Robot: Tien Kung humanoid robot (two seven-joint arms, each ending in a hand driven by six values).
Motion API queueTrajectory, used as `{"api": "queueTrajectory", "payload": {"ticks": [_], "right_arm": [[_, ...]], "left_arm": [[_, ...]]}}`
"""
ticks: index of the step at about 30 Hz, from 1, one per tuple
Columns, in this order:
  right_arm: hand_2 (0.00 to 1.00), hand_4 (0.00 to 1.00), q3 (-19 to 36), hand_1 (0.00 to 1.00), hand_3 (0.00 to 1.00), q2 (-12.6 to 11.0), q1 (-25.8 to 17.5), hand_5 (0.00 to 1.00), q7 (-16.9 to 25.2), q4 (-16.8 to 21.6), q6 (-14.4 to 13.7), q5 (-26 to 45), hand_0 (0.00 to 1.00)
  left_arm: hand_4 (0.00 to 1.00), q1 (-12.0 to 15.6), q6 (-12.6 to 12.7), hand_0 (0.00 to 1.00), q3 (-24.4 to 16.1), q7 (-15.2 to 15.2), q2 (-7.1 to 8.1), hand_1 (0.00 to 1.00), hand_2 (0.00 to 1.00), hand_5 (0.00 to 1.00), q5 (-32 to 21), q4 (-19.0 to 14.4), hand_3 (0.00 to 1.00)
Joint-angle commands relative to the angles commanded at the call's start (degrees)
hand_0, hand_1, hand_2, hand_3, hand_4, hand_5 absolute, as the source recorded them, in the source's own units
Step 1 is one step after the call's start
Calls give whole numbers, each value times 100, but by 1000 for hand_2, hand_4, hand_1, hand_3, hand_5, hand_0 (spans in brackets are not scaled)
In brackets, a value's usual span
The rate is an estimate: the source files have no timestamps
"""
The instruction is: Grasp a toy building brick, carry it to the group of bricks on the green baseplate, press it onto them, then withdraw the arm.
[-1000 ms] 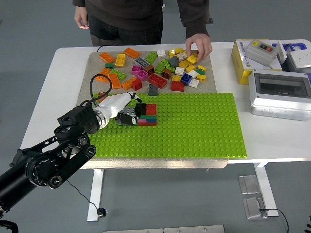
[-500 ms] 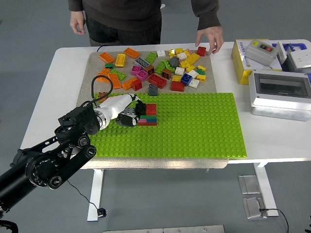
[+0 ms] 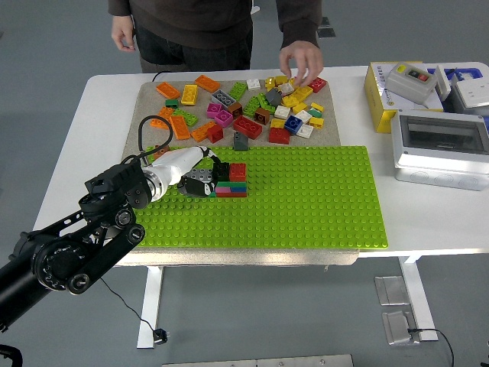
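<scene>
Brick (image 3: 200, 184), grey and dark, sits on the green baseplate (image 3: 306, 199) near that plate's far left corner, touching the left side of the group of bricks (image 3: 232, 180). Its outline is largely covered by the left hand (image 3: 191, 170), so its exact shape is hard to make out; the visible part seems to lie with its long axis roughly parallel to the baseplate's far edge, one end pointing at the group. The group shows a red block on top, with dark, green and pink layers beneath. The left hand's dark fingers (image 3: 200, 153) are open over the brick, not gripping it; individual fingertips cannot be told apart. The black left arm (image 3: 72, 248) runs from the lower left corner of the view, cut off there, and hides part of the baseplate's left edge. The right hand's fingertips just show at the lower right corner.

Loose bricks (image 3: 244, 107) of many colours lie scattered on a beige mat (image 3: 145, 99) at the far side of the white counter (image 3: 84, 153). A person's hand (image 3: 299, 60) reaches down among the yellow pieces at the mat's far right; the other hand (image 3: 122, 33) hangs beyond the counter's far edge. Electrical boxes (image 3: 439, 145) occupy the counter's right end, partly cut off.
</scene>
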Motion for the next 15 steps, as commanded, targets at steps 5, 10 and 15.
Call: {"api": "queueTrajectory", "payload": {"ticks": [5, 10, 15], "right_arm": [[653, 360, 11, 664, 766, -5, -6, 805, -5, 0, 1, -11, 699], [653, 359, 45, 663, 764, -11, -15, 802, -16, 0, -4, -43, 700], [652, 359, 52, 664, 763, -22, -26, 798, -17, 0, -8, -39, 700]], "left_arm": [[769, -44, -114, 998, -126, 144, 117, 998, 998, 417, -58, -337, 881], [785, -11, -339, 998, -278, 446, 286, 997, 998, 446, -48, -781, 830], [789, 39, -500, 998, -282, 668, 413, 996, 998, 459, -95, -1155, 773]]}}
